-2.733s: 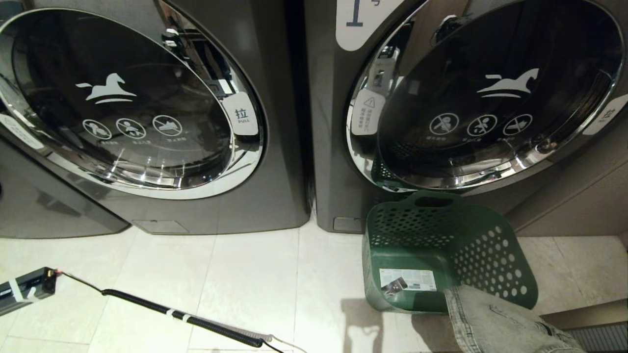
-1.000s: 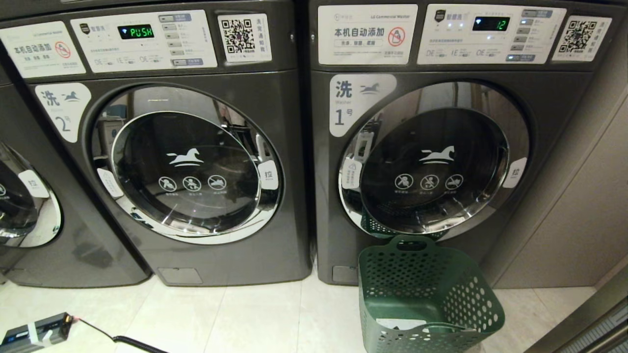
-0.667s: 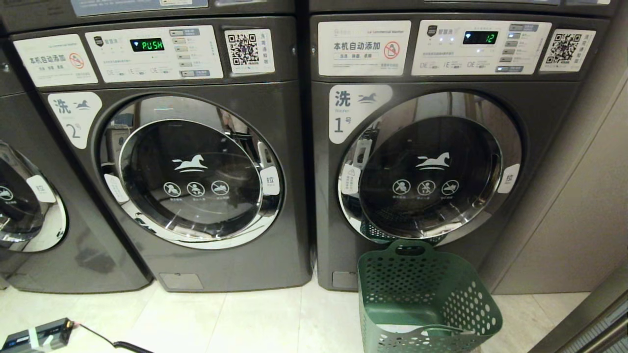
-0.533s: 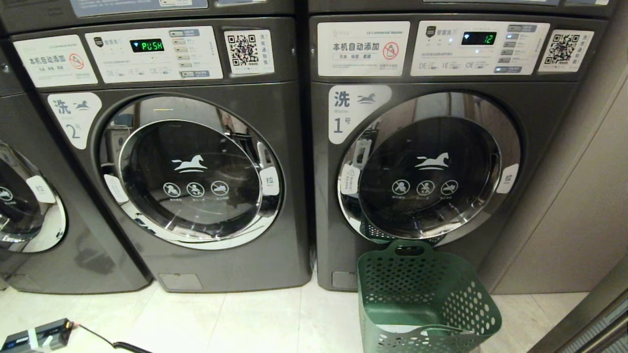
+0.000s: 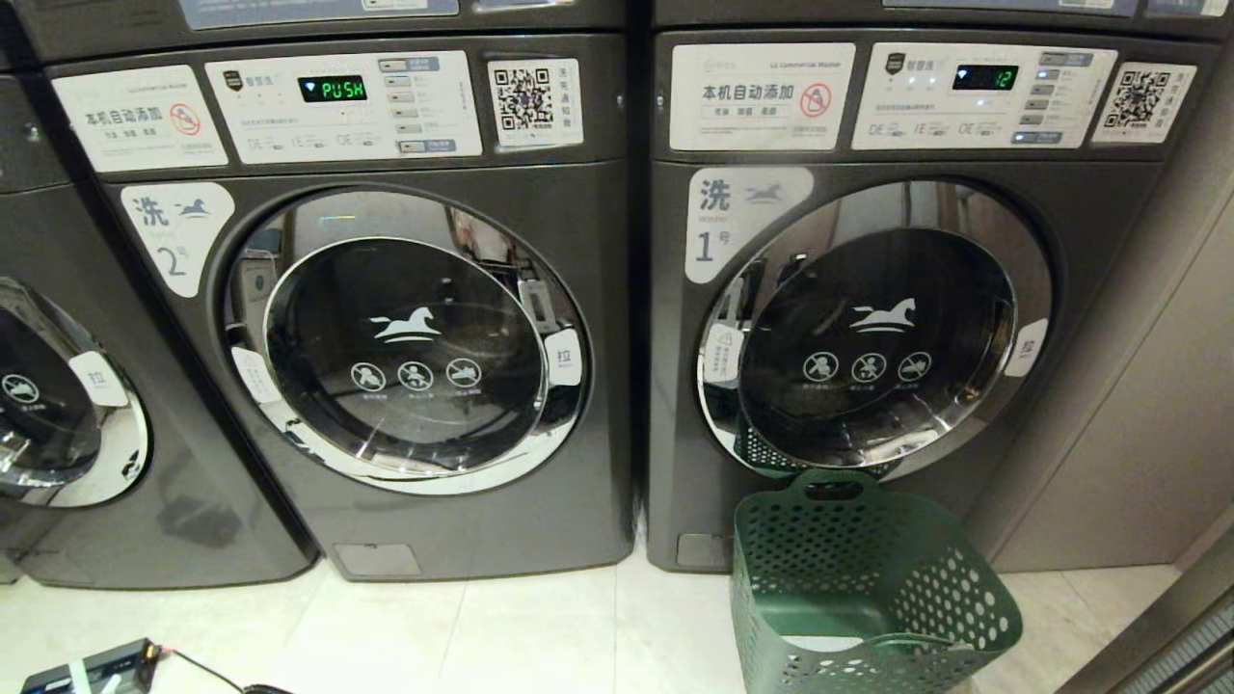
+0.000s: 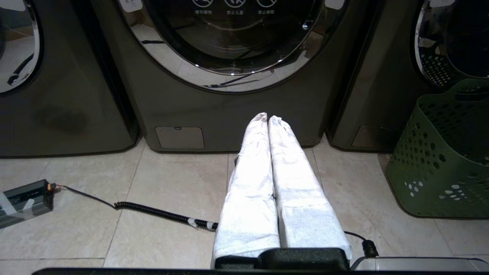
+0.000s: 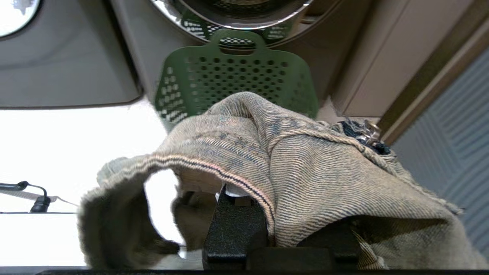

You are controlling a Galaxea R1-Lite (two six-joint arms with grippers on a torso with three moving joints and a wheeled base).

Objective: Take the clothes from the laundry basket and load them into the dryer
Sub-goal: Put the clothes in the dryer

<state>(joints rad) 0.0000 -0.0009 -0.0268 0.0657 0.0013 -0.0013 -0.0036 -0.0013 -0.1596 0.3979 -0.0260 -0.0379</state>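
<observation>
There, denim garment [image 7: 305, 168] in right fingers [image 7: 235, 217], before basket rim [image 7: 237, 38].

A row of dark grey front-loading machines [image 5: 405, 520] fills the back of the room, each with a chrome-ringed round glass door [image 5: 410, 347] bearing a white horse logo. White label panels [image 5: 342, 104] with a green lit display and QR codes run across the top of each. Below lies a floor of pale cream square tiles [image 5: 521, 636] with thin grout lines, brightly lit. A small black box [image 6: 25, 198] with a coiled black cable [image 6: 160, 213] lies on the tiles. A plain beige-grey wall panel [image 5: 1147, 443] stands on the right, edged by a darker ribbed strip [image 5: 1195, 646].
</observation>
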